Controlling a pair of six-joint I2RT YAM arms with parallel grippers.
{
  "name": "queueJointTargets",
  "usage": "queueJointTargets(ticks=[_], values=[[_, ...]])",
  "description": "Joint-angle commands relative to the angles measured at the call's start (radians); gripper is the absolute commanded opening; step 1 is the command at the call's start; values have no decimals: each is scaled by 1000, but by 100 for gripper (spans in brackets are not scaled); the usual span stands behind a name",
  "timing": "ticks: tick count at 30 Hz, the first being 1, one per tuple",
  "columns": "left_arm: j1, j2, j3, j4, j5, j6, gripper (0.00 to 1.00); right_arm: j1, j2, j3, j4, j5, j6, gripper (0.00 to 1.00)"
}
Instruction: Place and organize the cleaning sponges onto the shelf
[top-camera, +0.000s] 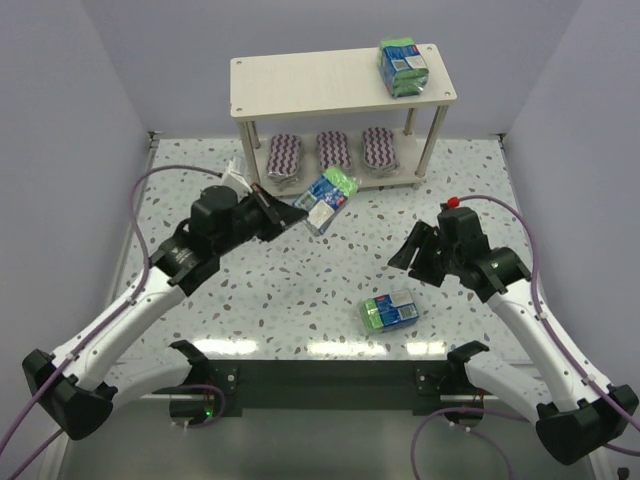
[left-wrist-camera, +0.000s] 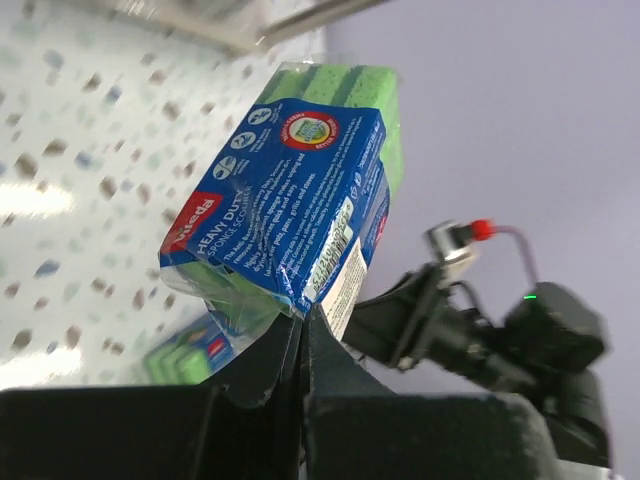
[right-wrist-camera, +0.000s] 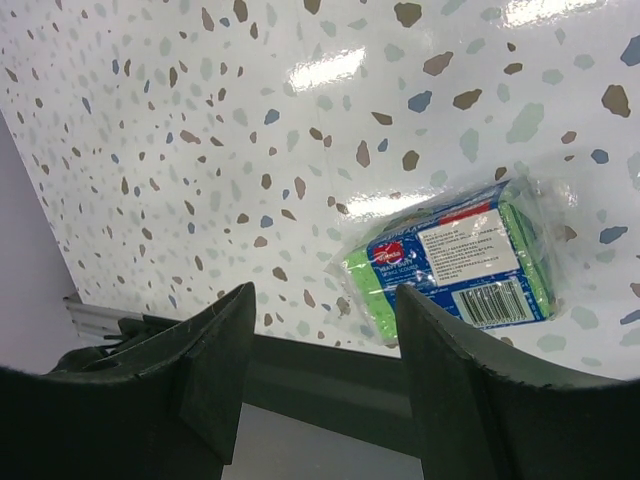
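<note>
Carrying step: the left gripper (top-camera: 293, 214) clenches a pack (top-camera: 327, 196) at frame centre, just below the shelf (top-camera: 300, 85). The right gripper (top-camera: 412, 254) hangs released near a second pack (top-camera: 390, 311), lower centre. Next, the held pack likely needs raising onto the shelf's top.

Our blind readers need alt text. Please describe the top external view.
The left claw grips a plastic-wrapped green-and-blue sponge pack before a cream-white two-tier wooden shelf. A second pack lies on its top board and three maroon-and-white zigzag oval pads on its lower board. A third pack lies on the speckled table near the open right claw.
</note>
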Motion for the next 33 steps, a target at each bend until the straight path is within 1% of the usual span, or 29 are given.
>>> queueJointTargets(ticks=[1,2,3,4,5,6,7,8,10,11,12,14,16,17,21,23,24,25,28,29,33], values=[[20,-37,184,-72,-78,81,0,4,5,39,9,-1,-2,61],[23,-31,217,-75,-89,91,0,4,6,43,9,-1,-6,61],[29,-22,284,-72,-131,107,0,4,8,46,9,-1,-6,61],[35,-9,320,-75,-157,149,0,4,11,48,8,-2,-8,61],[44,32,358,-92,-184,154,0,4,11,49,8,-4,-8,61],[91,52,427,-98,-191,160,0,4,12,51,9,-5,-11,61],[119,73,454,-67,-172,176,0,4,14,55,6,-7,-12,61],[174,118,509,-53,-131,175,0,4,11,57,5,-5,-14,61],[211,165,569,-15,-103,183,0,4,8,63,0,-2,-17,61],[227,217,601,-10,-96,184,0,4,5,65,-5,2,-20,61],[266,244,660,-16,-66,172,0,4,3,68,-6,2,-20,61],[314,305,699,-12,-24,141,0,4,0,74,-6,5,-20,61],[376,331,699,43,-6,83,0,3,-4,75,-2,5,-20,61],[408,357,690,68,29,63,0,4,-4,75,0,5,-18,61],[445,417,676,178,23,-26,0,4,6,77,12,4,-20,61],[455,448,663,226,31,-98,0,4,12,77,18,-1,-18,61],[463,456,652,290,34,-139,0,4,14,77,20,-1,-20,61],[463,474,650,308,36,-156,0,4,12,80,20,1,-18,61],[463,502,661,336,22,-218,0,4,8,78,21,8,-17,61],[463,506,666,335,-4,-228,0,4,8,77,21,10,-15,61],[456,511,664,289,-67,-288,0,4,8,69,27,7,-12,61]])
